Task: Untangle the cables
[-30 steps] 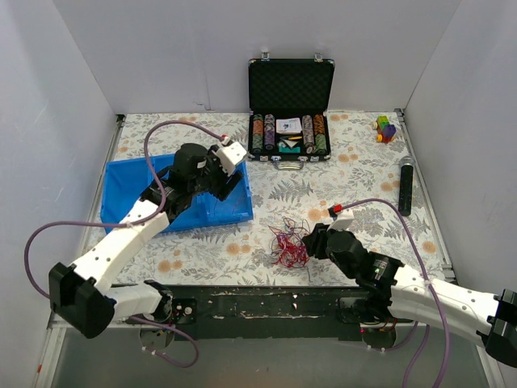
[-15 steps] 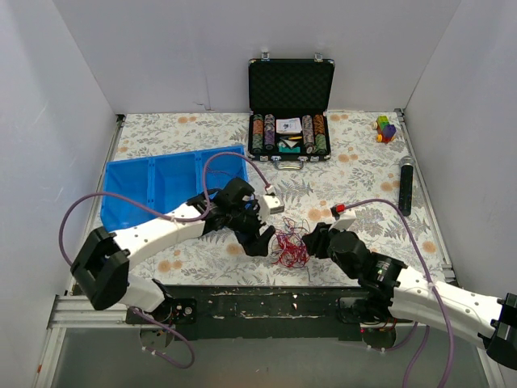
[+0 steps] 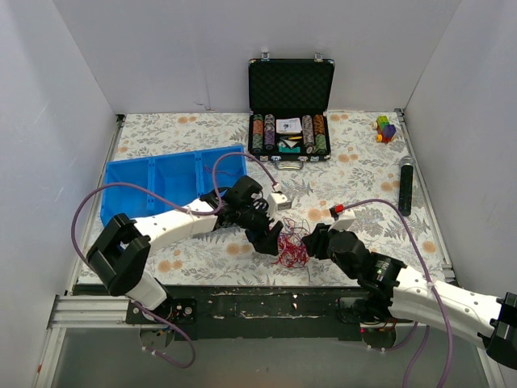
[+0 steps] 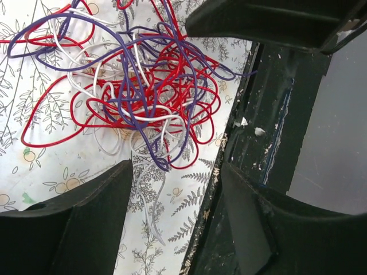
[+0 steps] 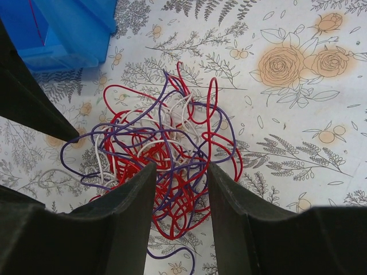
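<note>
Two open pairs — left fingers (image 4: 74,229), right fingers (image 5: 126,223) — flank the cables (image 3: 289,246) near the table edge (image 3: 202,275).

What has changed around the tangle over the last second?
The left gripper swung from over the blue bin toward the near edge and across to the cables, jaws open at the tangle's left edge. Nothing was gripped. The right gripper, open at the tangle's right side, and the cables themselves stayed put.
</note>
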Tool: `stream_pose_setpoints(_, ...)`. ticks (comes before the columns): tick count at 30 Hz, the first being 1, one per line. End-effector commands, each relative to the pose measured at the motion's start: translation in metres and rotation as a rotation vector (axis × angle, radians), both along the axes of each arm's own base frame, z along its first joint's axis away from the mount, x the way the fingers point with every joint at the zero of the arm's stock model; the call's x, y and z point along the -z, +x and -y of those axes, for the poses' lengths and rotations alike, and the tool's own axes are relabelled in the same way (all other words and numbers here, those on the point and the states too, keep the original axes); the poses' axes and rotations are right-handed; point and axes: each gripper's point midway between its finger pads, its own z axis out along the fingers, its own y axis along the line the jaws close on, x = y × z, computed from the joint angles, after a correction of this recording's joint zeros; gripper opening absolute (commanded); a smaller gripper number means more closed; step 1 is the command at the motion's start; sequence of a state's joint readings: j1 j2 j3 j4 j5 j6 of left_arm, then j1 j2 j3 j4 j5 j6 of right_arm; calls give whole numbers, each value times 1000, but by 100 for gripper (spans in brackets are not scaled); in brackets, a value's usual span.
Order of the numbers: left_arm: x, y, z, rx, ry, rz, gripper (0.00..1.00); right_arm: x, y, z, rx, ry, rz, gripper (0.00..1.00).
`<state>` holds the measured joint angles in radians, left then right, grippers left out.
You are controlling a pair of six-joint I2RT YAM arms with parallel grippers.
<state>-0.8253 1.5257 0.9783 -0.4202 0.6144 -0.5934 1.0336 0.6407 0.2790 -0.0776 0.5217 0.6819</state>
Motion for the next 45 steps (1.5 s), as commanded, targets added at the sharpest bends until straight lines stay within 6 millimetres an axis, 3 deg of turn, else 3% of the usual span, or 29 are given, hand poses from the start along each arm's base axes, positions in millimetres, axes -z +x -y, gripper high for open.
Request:
stream_pose_setpoints(1,-7,15,14,-18,-56,34,60,-14,4,-5,12,45,21,49)
stream_pose_setpoints(6,0,29,19,-21,-48,78,45,-15,4,-7,3,50,22,49)
stream_pose_setpoints(9,-3,41,16,-28,-42,133,26,-18,4,-13,-21,60,31,49)
stream_pose_setpoints(13,-22,49,13,-33,-44,188,3,-28,6,-28,-71,84,59,50)
stream_pose_setpoints(17,-46,48,9,-38,-65,224,1,-36,9,-44,-116,101,79,51)
stream_pose_setpoints(23,-81,25,3,35,-109,193,0,-37,17,-63,-145,99,90,52)
stream_pose_setpoints(31,-121,11,-1,85,-174,225,0,-35,23,-82,-167,118,86,49)
stream_pose_setpoints(35,-134,7,0,105,-194,222,0,-50,24,-86,-173,157,113,45)
stream_pose_setpoints(38,-134,7,0,107,-196,224,0,-60,25,-89,-176,189,135,46)
stream_pose_setpoints(40,-134,5,1,111,-202,217,0,-63,25,-92,-184,198,136,37)
stream_pose_setpoints(42,-138,6,2,108,-210,222,0,-62,26,-94,-183,193,129,19)
stream_pose_setpoints(43,-141,8,3,105,-213,231,0,-60,26,-93,-179,187,123,4)
stream_pose_setpoints(45,-154,13,4,105,-223,271,0,-49,28,-88,-143,164,90,1)
